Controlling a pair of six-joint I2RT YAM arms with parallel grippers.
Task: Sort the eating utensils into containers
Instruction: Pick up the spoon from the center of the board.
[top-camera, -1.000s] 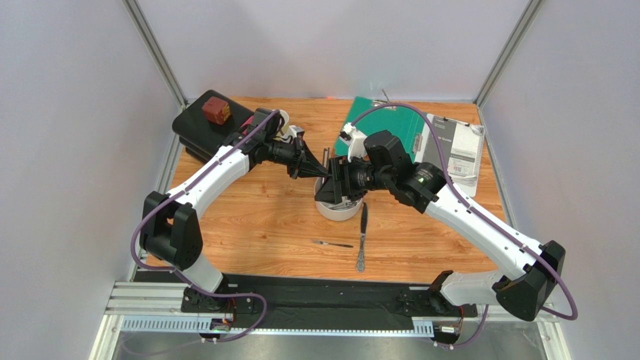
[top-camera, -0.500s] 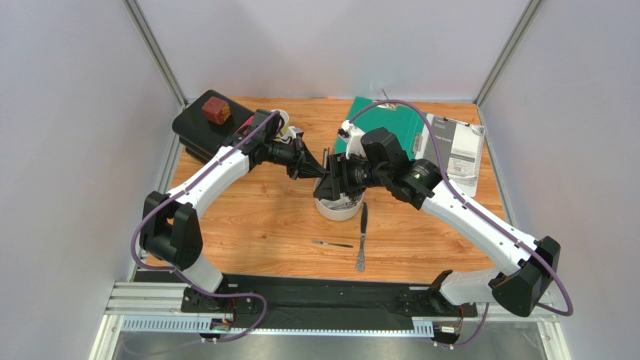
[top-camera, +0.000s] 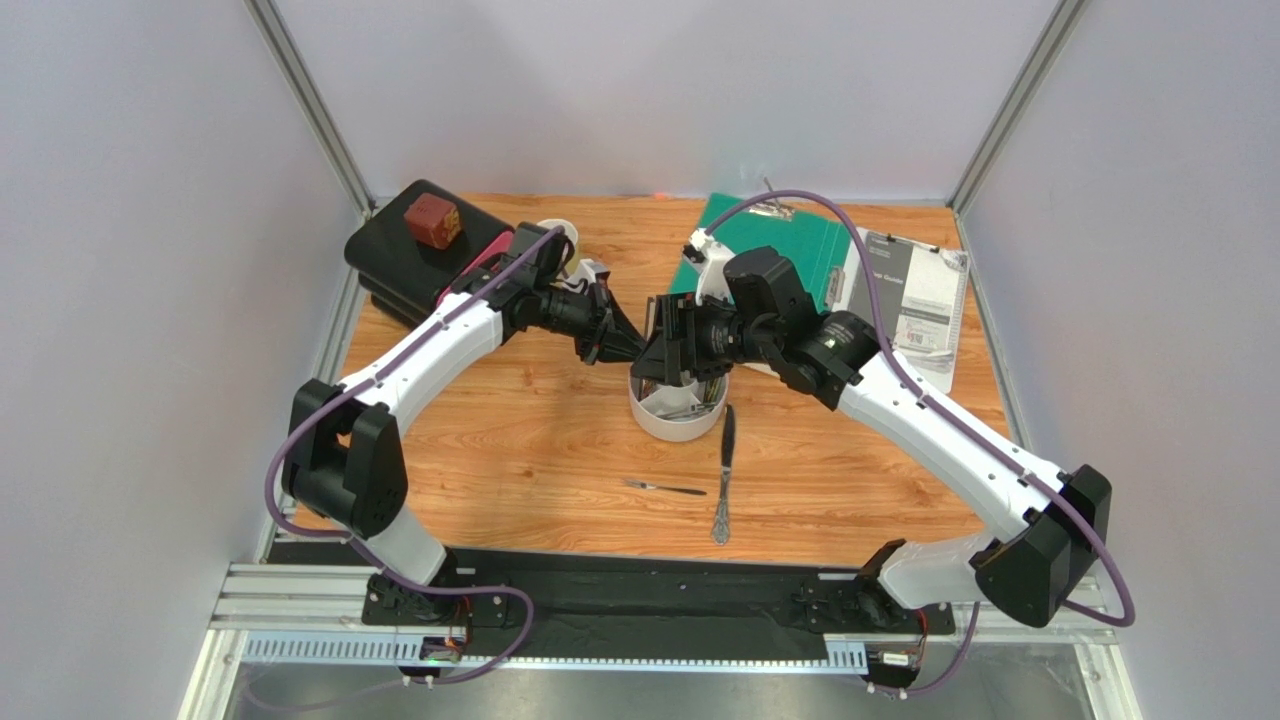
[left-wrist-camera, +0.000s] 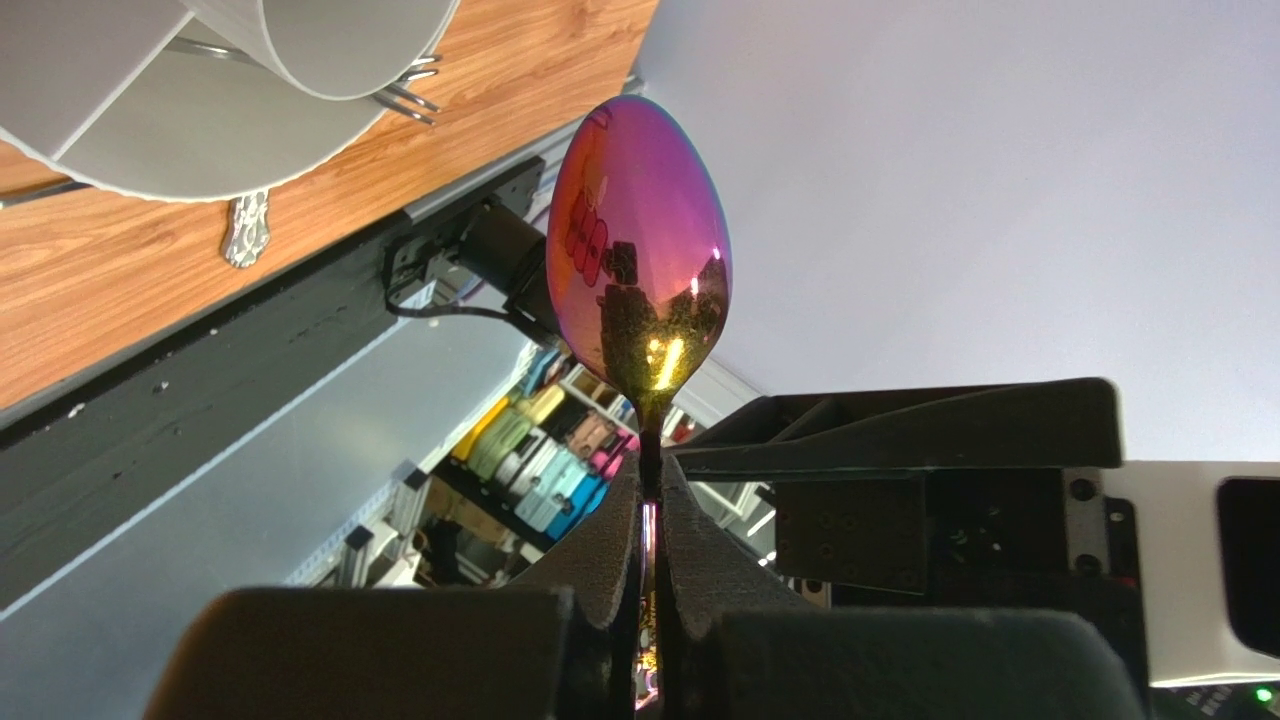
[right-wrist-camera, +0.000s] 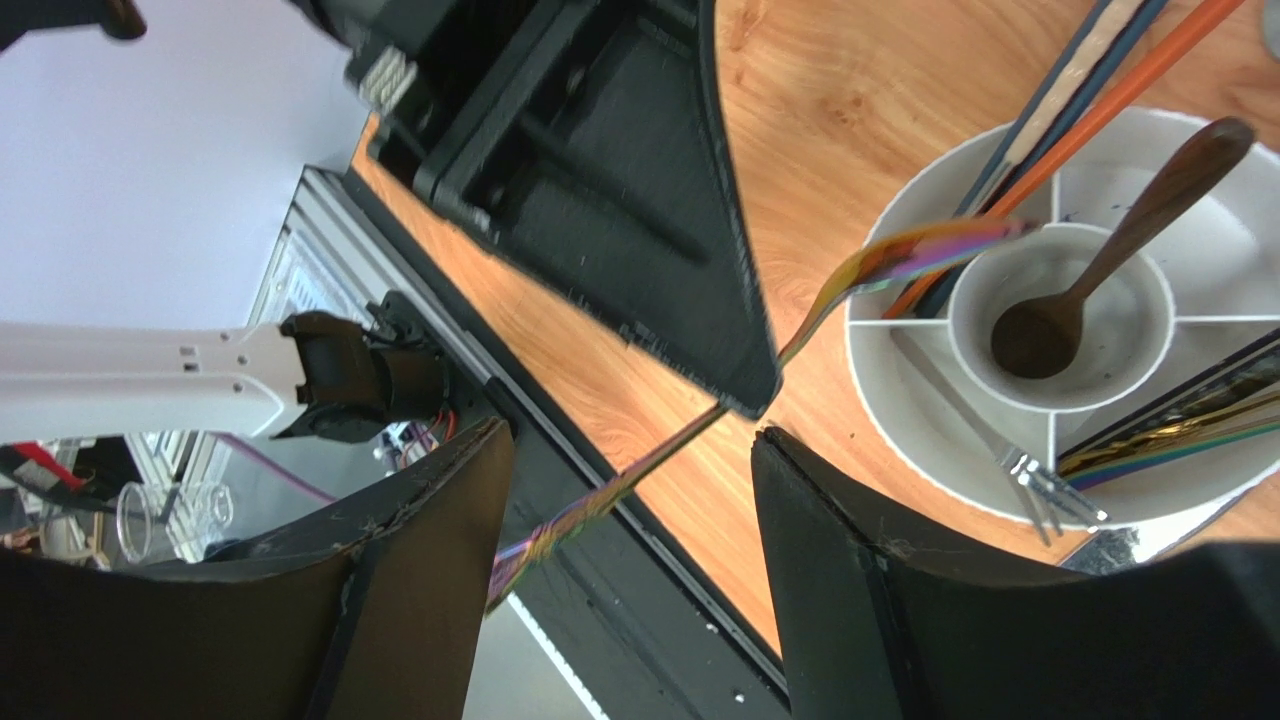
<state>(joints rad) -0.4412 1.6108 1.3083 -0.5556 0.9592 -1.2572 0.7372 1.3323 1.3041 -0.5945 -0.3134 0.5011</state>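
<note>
My left gripper (left-wrist-camera: 654, 495) is shut on the neck of an iridescent purple spoon (left-wrist-camera: 639, 240), held above the table beside the round white holder (top-camera: 676, 414). My right gripper (right-wrist-camera: 631, 450) is open, and the spoon's handle (right-wrist-camera: 601, 503) runs between its fingers without touching either pad. The two grippers meet tip to tip over the holder's back edge, left gripper (top-camera: 621, 342) against right gripper (top-camera: 657, 348). In the holder (right-wrist-camera: 887, 393) stand a dark brown spoon (right-wrist-camera: 1120, 225), chopsticks (right-wrist-camera: 1082, 75), a silver fork (right-wrist-camera: 992, 443) and iridescent pieces (right-wrist-camera: 1187, 423).
A silver knife (top-camera: 726, 473) and a small fork (top-camera: 666, 488) lie on the wood in front of the holder. At the back left sits a black box (top-camera: 394, 263) with a red-brown block (top-camera: 433, 221). A green board (top-camera: 766, 240) and papers (top-camera: 914, 293) lie at the back right.
The right gripper has shifted slightly back over the holder, closing in on the spoon's handle. The left gripper with the spoon hardly moved. Both grips are unchanged.
</note>
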